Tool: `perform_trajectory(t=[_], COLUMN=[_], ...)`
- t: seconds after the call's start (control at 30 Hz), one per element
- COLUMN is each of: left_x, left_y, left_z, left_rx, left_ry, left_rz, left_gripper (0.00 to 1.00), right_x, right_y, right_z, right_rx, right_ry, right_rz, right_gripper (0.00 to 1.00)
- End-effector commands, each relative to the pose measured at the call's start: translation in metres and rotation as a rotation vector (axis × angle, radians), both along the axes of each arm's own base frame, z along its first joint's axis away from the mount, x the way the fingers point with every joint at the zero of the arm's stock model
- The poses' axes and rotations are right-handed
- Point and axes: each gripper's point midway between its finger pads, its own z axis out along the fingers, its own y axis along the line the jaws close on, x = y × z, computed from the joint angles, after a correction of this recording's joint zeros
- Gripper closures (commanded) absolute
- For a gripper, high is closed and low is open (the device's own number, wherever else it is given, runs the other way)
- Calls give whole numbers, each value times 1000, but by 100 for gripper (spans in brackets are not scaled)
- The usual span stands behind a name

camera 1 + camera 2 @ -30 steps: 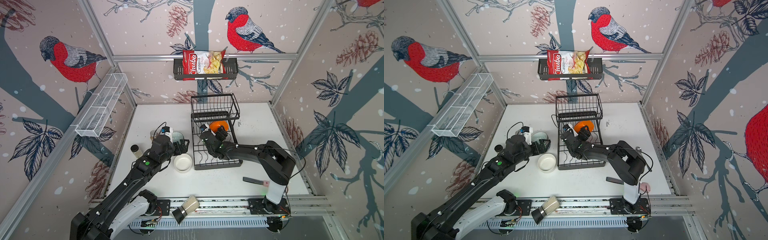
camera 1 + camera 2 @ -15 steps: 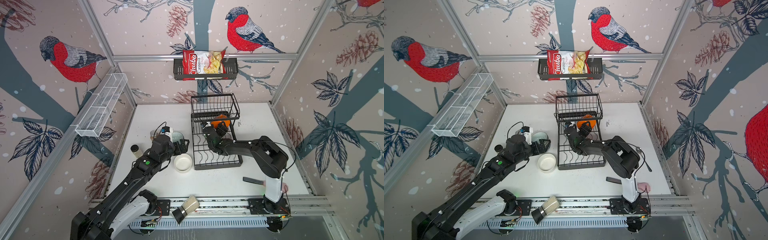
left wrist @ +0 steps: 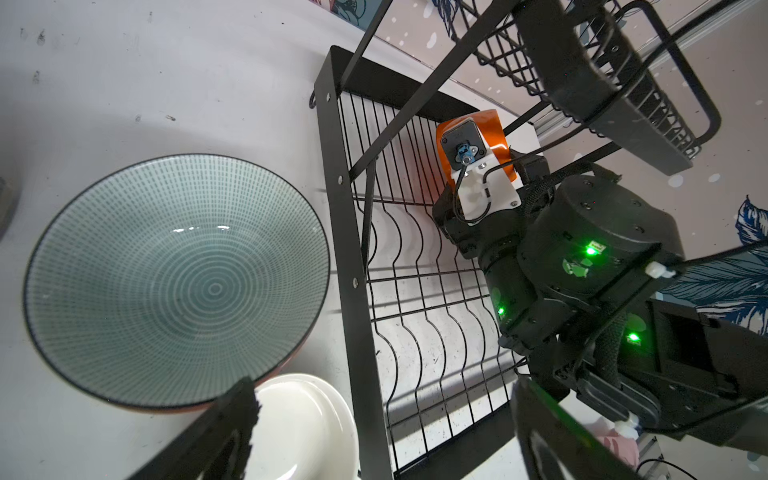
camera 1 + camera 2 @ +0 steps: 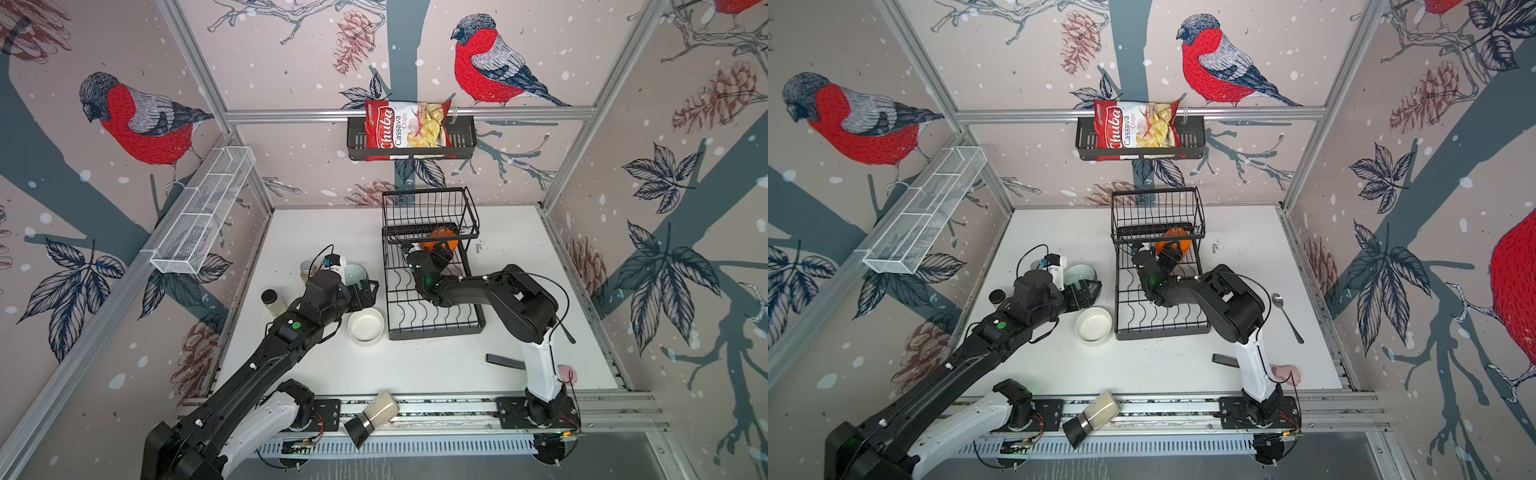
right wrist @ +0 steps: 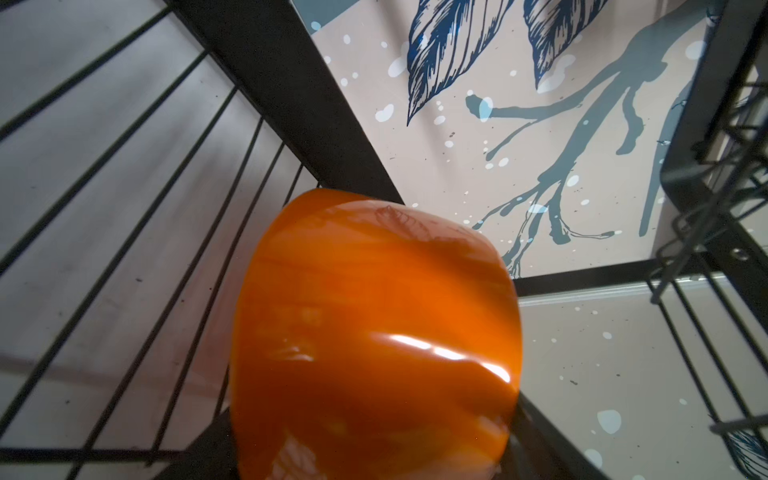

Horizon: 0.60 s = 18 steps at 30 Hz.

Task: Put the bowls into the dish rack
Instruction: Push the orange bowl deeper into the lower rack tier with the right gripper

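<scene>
- At the far left we see a jar [image 4: 272, 300] standing on the table [image 4: 511, 257], close to the left arm.
- The left gripper [image 3: 384, 392] hangs over the table beside the rack's left edge, jaws spread wide with nothing between them.
- The teal bowl [image 3: 178, 278] sits upright on the table just beside that gripper.
- The white bowl [image 4: 365, 326] sits upright just beside the teal bowl, near the rack's front left corner.
- The rack [image 4: 436, 333] stands mid-table.
- The orange bowl [image 5: 374, 332] is tipped on its side at the back of the rack's lower level, under the raised basket.
- The right gripper [image 4: 439, 252] reaches across the rack, jaws set wide around the orange bowl and gripping it.
- A spoon [image 4: 1285, 316] lies on the table right of the rack.
</scene>
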Motion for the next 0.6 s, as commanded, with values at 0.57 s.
perform_trajectory(t=[0.57], left_x=[-1], left_y=[0], left_z=[0], left_rx=[-8], left_ry=[-4], left_rz=[0], left_gripper=[5], right_x=[-1], right_y=[11], right_z=[-2], right_rx=[34], right_ry=[3], right_rz=[16], right_gripper=[0])
